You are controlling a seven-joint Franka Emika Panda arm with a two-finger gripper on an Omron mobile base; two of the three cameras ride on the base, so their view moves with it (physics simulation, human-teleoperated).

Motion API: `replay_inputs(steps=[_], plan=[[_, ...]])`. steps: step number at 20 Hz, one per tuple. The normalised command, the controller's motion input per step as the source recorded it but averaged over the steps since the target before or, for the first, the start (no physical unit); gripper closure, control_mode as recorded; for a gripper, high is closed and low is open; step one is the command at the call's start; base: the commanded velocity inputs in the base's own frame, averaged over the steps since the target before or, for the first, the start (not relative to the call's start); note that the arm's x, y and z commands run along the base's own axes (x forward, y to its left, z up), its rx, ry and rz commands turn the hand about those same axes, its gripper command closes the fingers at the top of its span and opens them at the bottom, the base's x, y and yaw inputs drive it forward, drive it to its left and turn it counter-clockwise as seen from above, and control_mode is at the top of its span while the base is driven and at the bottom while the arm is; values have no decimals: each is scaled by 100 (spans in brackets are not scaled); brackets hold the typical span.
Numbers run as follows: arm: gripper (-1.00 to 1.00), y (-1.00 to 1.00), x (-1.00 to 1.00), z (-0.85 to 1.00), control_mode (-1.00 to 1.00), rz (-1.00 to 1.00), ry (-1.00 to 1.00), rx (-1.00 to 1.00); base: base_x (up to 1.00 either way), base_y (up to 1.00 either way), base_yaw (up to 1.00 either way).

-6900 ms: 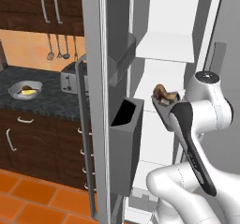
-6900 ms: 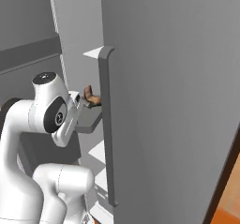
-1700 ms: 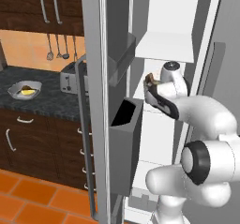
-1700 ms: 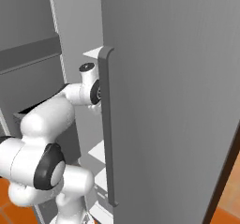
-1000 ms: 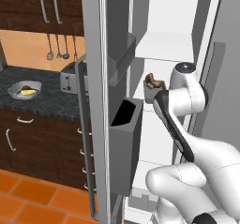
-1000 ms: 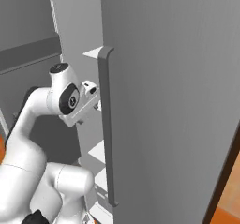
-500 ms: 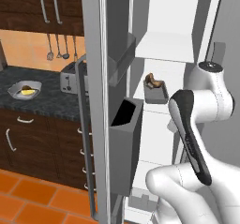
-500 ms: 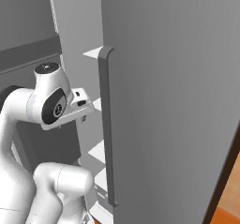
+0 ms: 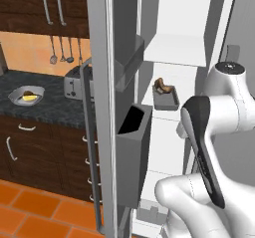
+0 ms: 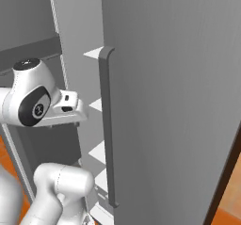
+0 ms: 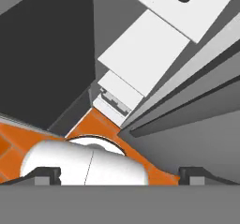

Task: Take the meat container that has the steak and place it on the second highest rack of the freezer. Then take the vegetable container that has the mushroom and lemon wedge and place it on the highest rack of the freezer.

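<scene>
The grey meat container [image 9: 166,98] with the brown steak [image 9: 161,84] sits on the second highest rack [image 9: 185,85] of the open freezer [image 9: 175,13]. The highest rack [image 9: 175,50] above it is bare. On the dark counter at far left stands the vegetable container [image 9: 26,95], holding the yellow lemon wedge [image 9: 28,98] and the dark mushroom [image 9: 31,92]. My white arm [image 9: 226,112] is folded back at the right, outside the shelves. My gripper [image 11: 119,174] points down toward the freezer's lower shelves and the floor; it is open with nothing between its fingertips [image 11: 47,173].
The freezer door [image 10: 174,101] with its long handle [image 10: 106,125] stands open on the right. Grey door bins [image 9: 132,152] hang on the other door beside the shelves. A toaster [image 9: 73,84] stands on the counter near the vegetable container. The floor is orange tile [image 9: 30,207].
My arm has drawn back out of the freezer to the right, away from the meat container. The container stays on its rack.
</scene>
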Motion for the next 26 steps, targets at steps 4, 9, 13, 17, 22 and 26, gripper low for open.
replay_inputs(steps=[4, 9, 13, 17, 22, 26], plan=[[-100, 3, -39, 18, -100, -6, 8, 2, 0, 0, 0], [-100, 23, -43, 3, -100, -10, 8, 11, 0, 0, 0], [-100, 2, -19, 0, -100, -21, -2, 13, 0, 0, 0], [-100, -1, 0, 0, -100, -20, -7, 2, 0, 0, 0], [-100, 0, -5, 0, -100, -11, -6, 0, 0, 0, 0], [-100, 0, 0, 0, -100, -3, -1, -2, 0, 0, 0]])
